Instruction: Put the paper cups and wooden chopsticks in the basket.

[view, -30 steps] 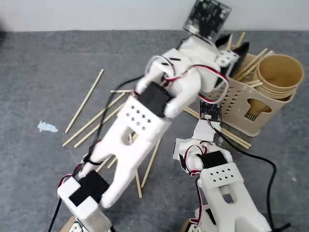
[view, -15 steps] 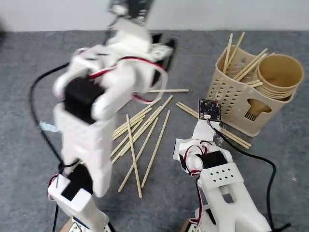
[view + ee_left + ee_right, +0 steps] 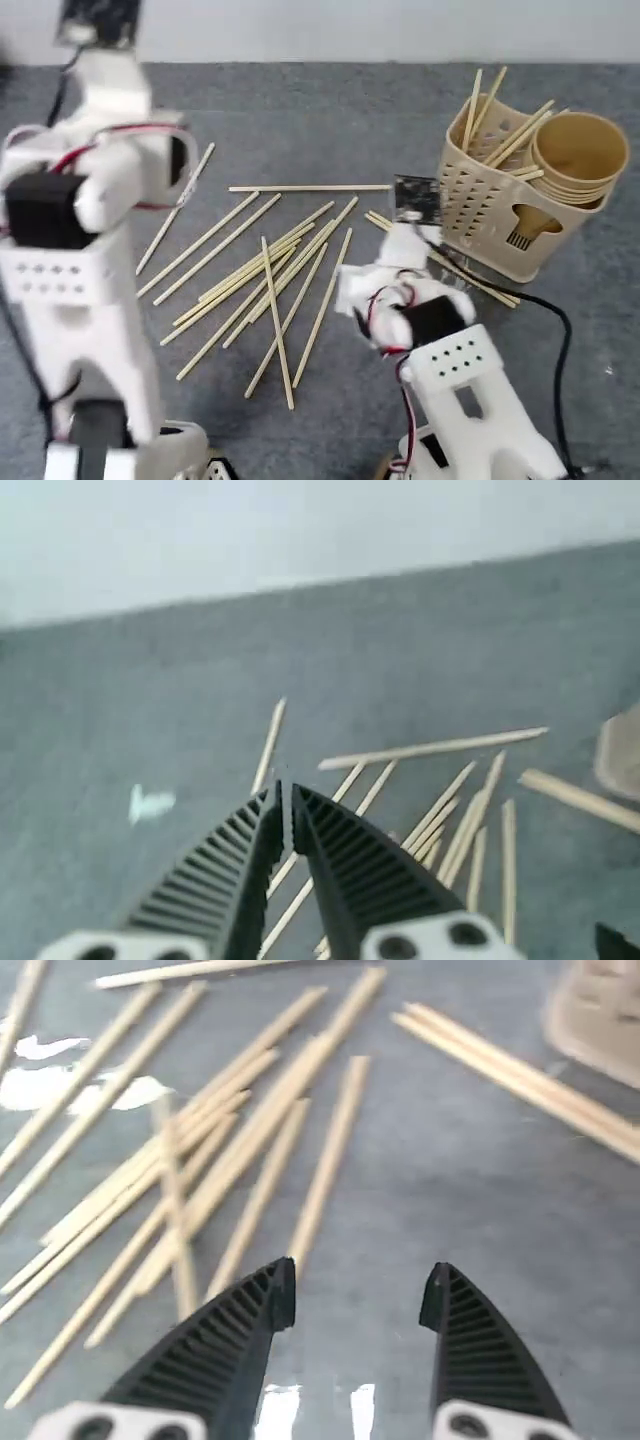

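**Basket** (image 3: 470,215): beige plastic with perforated walls. It stands upright on the grey table (image 3: 330,110) at the far right.

**Paper cups** (image 3: 580,150): a nested stack, mouths up, inside the basket at its right-hand end.

**Standing chopsticks** (image 3: 472,105): several wooden sticks in the basket's left-hand end, beside the cups. They lean at different angles, and a few tilt toward the cup rims.

**Loose chopsticks** (image 3: 265,268): a scattered fan of many wooden sticks lying flat on the table between the two arms. Most run diagonally and some overlap.
- One stick (image 3: 310,187) lies crosswise at the far edge of the fan.
- A close pair (image 3: 520,1075) lies near the basket's foot and passes under the right arm.

**Left arm** (image 3: 85,260): raised at the left side of the table.

**Left gripper** (image 3: 285,795): the jaws are closed tip to tip with nothing between them. It hangs above the table over the left edge of the fan, clear of the sticks.

**Right arm** (image 3: 455,365): set low, between the fan and the basket.

**Right gripper** (image 3: 362,1270): the jaws are spread wide and hold nothing. It is well above the table at the near-right edge of the fan, and the end of one loose stick lies just ahead of the gap.

**Scrap** (image 3: 150,802): a small pale fragment lying on the table, well apart from the sticks.
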